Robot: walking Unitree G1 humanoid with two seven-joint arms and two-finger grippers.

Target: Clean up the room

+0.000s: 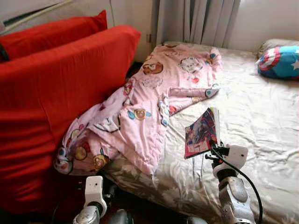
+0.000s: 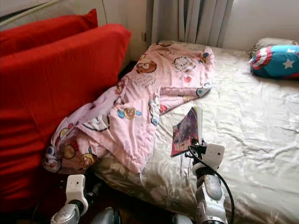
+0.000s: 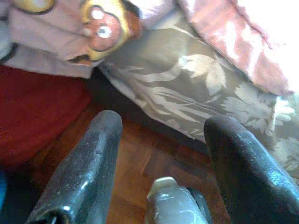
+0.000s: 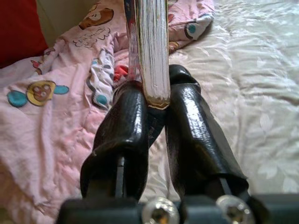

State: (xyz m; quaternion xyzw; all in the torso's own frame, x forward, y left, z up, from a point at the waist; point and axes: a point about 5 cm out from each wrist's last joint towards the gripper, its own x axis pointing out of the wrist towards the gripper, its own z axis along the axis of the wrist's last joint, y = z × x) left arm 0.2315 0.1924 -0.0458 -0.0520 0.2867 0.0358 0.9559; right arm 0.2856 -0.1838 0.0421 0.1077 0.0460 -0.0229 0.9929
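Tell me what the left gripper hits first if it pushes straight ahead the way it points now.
Probably the floral bed skirt hanging at the bed's edge: the open left gripper points over the wooden floor toward it. Depth is unclear, so the floor might come first.

A bed [image 1: 252,121] in a pale wrinkled sheet carries a pink cartoon blanket [image 1: 149,107] spilling off at nine o'clock, and a star-patterned pillow [image 1: 280,63] up at two o'clock.
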